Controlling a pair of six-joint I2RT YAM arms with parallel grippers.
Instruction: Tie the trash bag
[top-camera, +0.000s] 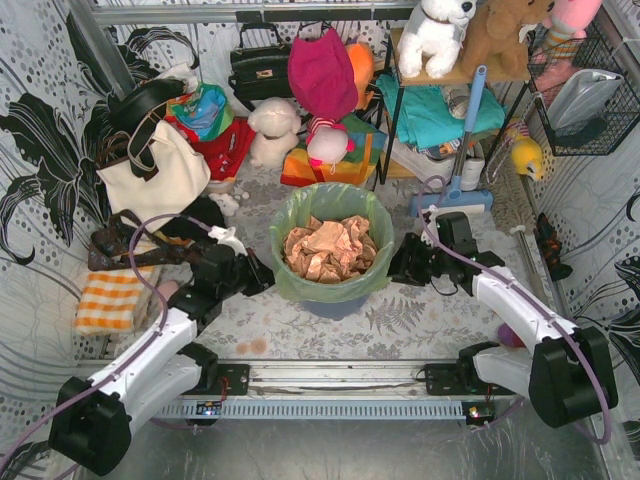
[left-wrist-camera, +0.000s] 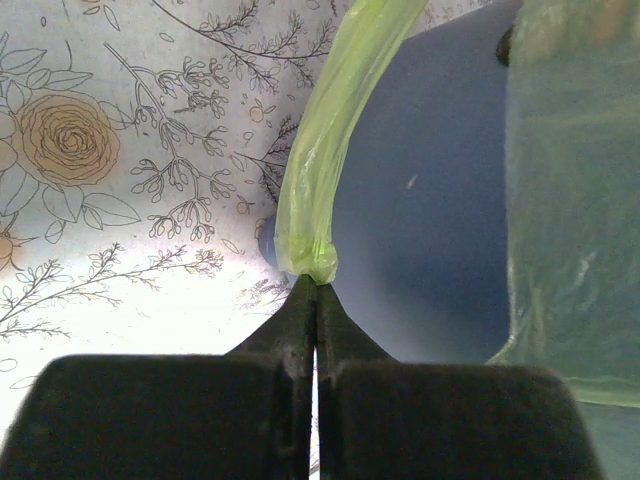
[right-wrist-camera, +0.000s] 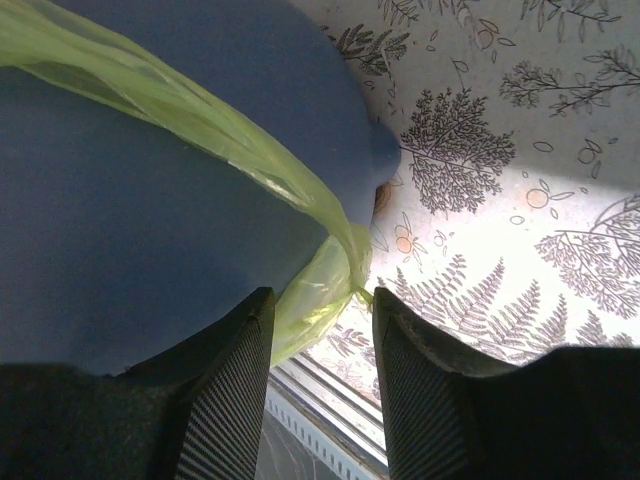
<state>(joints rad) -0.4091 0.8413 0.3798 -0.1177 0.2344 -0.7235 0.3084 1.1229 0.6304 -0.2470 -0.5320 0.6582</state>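
1 thin, translucent light-green plastic trash bag (top-camera: 290, 272) lines 1 round blue-grey bin (top-camera: 335, 306) at the middle of the floral-print table cloth (top-camera: 420, 320), with crumpled brown paper (top-camera: 327, 250) inside. 2 grippers flank it low down, 1 per side. The left gripper (left-wrist-camera: 317, 288) is pressed together, pinching the tip of 1 twisted bag strip beside the bin wall. The right gripper (right-wrist-camera: 322, 335) stands spread, another bag strip hanging between its 2 fingers (right-wrist-camera: 230, 400). Plush toys (top-camera: 275, 130) crowd the far edge. Printed cloth shows between the bin and the near metal rail (top-camera: 340, 378).
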